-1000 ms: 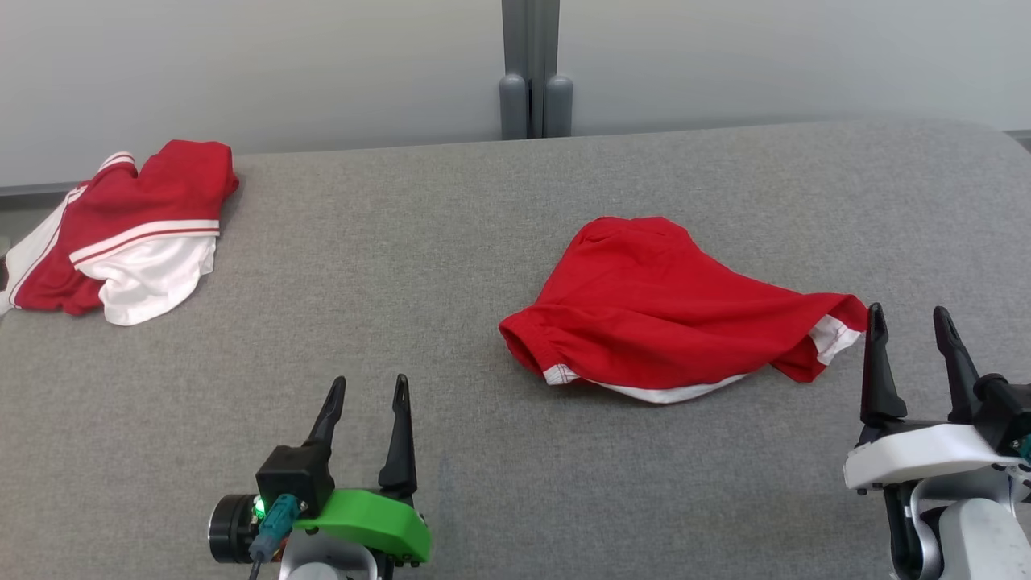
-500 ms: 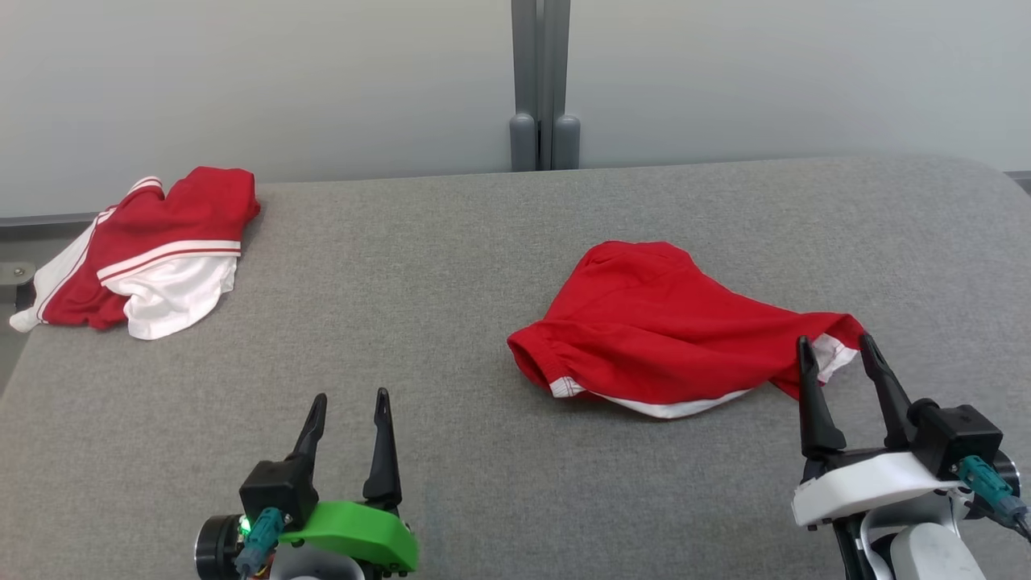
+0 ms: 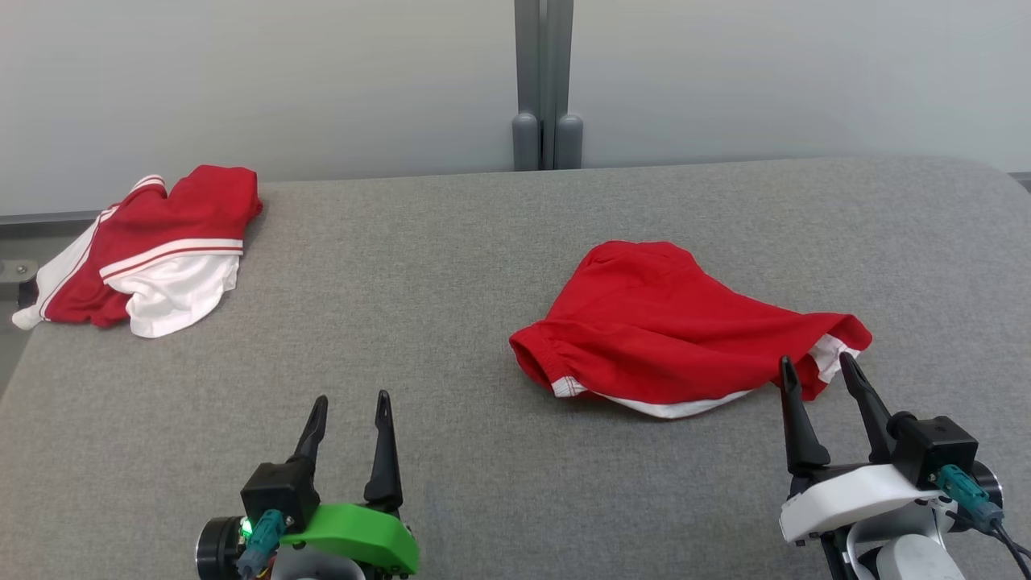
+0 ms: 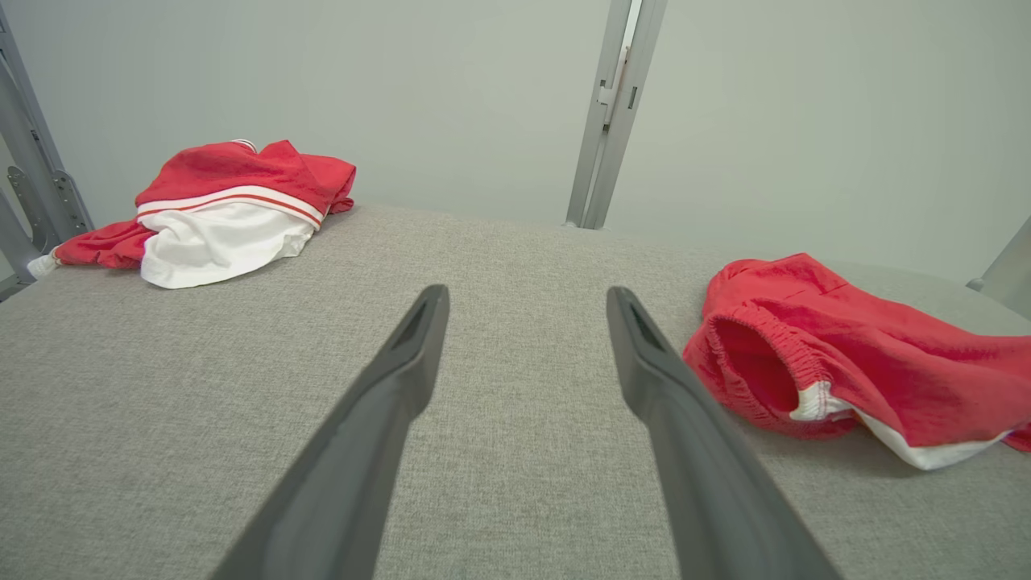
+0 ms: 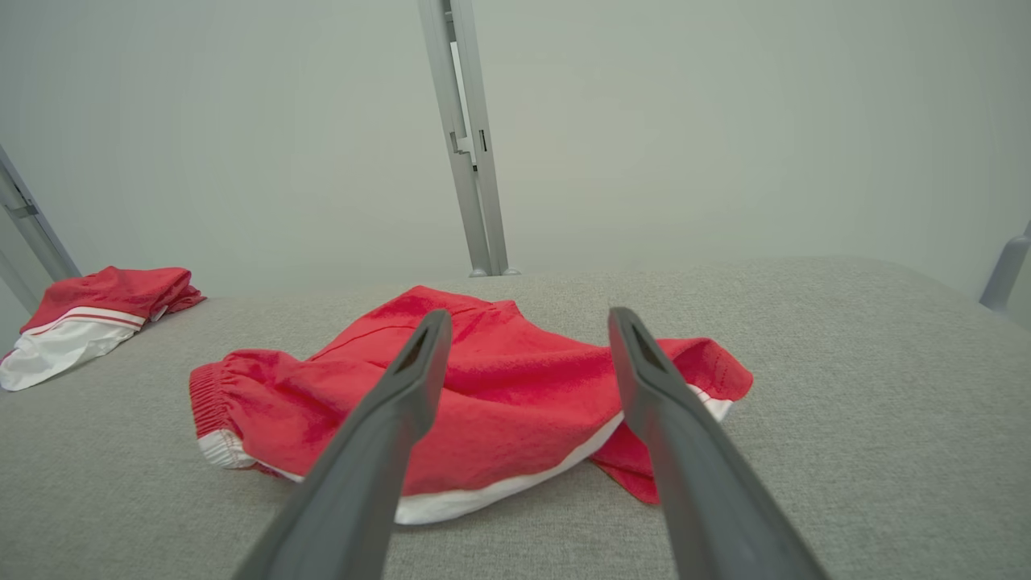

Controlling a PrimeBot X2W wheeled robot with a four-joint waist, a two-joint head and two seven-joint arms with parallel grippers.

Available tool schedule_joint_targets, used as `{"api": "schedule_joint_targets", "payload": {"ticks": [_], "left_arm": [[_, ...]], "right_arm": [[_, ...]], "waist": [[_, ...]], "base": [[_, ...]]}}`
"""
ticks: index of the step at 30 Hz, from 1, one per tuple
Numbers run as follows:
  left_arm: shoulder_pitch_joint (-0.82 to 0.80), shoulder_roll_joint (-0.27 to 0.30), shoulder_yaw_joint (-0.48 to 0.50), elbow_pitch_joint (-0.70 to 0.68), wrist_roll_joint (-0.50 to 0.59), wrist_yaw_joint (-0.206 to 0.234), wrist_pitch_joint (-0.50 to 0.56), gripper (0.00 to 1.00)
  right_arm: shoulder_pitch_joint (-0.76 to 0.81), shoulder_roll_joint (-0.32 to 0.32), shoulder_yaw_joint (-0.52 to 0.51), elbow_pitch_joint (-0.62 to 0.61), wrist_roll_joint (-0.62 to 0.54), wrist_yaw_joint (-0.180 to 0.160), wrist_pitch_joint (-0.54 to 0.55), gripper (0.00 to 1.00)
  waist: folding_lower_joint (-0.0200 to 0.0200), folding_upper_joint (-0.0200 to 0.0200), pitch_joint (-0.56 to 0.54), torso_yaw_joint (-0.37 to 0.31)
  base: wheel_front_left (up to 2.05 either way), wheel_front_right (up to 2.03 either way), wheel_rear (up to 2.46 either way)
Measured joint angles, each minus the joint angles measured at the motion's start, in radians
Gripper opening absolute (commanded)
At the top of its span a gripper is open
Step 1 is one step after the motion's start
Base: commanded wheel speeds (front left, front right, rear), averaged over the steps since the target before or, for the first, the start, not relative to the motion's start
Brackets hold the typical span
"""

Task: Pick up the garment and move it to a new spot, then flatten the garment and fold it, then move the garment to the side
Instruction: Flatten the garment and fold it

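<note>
Grey table (image 3: 451, 266) (fabric-topped), pale wall (image 3: 282, 72) behind.

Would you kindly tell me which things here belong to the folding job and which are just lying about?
Job: crumpled shorts, mid-table; right gripper, open, nearest them; left gripper, open.
Lying about: folded shorts, far left corner; grey post behind.

The left tool (image 3: 352, 397) sits low by the near edge of the bench (image 3: 451, 242), left of its middle, on a green mount (image 3: 362, 536). Its two dark fingers (image 3: 385, 451) are spread apart, point toward the far edge and hold nothing. The right tool (image 3: 815, 361) sits near the front right corner on a white mount (image 3: 854, 495), fingers likewise apart, leaning slightly left, empty.
</note>
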State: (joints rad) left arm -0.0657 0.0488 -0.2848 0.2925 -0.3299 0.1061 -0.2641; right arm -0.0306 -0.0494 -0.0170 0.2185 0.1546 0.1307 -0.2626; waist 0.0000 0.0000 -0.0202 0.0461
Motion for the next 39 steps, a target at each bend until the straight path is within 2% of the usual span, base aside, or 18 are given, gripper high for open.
{"api": "schedule_joint_targets", "payload": {"ticks": [7, 14, 17, 27, 36, 37, 39], "left_arm": [[0.001, 0.0, -0.023, 0.012, 0.007, -0.011, 0.0, 1.0], [-0.039, -0.001, -0.177, 0.101, -0.028, -0.094, 0.0, 1.0], [-0.094, -0.001, -0.239, 0.146, -0.057, -0.108, 0.0, 1.0], [-0.259, -0.001, -0.36, 0.296, -0.182, -0.106, 0.0, 1.0], [-0.321, -0.001, -0.39, 0.324, -0.224, -0.093, 0.0, 1.0], [-0.324, -0.001, -0.392, 0.326, -0.224, -0.092, 0.0, 0.94], [-0.327, -0.001, -0.395, 0.326, -0.227, -0.092, 0.0, 0.72]], "right_arm": [[0.0, 0.0, 0.001, 0.002, -0.002, 0.0, 0.0, 1.0], [-0.003, 0.0, 0.007, 0.005, -0.017, 0.0, 0.0, 1.0], [-0.019, 0.0, 0.019, 0.003, -0.019, 0.0, 0.0, 1.0], [-0.043, 0.0, 0.034, -0.002, -0.026, 0.0, 0.0, 1.0], [-0.061, 0.0, 0.031, -0.01, -0.021, 0.0, 0.0, 1.0], [-0.063, 0.0, 0.03, -0.011, -0.02, 0.0, 0.0, 1.0], [-0.063, 0.0, 0.029, -0.012, -0.017, 0.0, 0.0, 1.0]], "waist": [[0.0, 0.0, 0.005, -0.001], [0.0, 0.0, 0.025, -0.023], [0.0, 0.0, 0.04, -0.042], [0.0, 0.0, 0.112, -0.131], [0.0, 0.0, 0.175, -0.183], [0.0, 0.0, 0.179, -0.186], [0.0, 0.0, 0.186, -0.189]], "base": [[0.0, 0.0, 0.0], [0.0, 0.0, 0.0], [0.0, 0.0, 0.0], [0.0, 0.0, 0.0], [0.0, 0.0, 0.0], [0.0, 0.0, 0.0], [0.0, 0.0, 0.0]]}}
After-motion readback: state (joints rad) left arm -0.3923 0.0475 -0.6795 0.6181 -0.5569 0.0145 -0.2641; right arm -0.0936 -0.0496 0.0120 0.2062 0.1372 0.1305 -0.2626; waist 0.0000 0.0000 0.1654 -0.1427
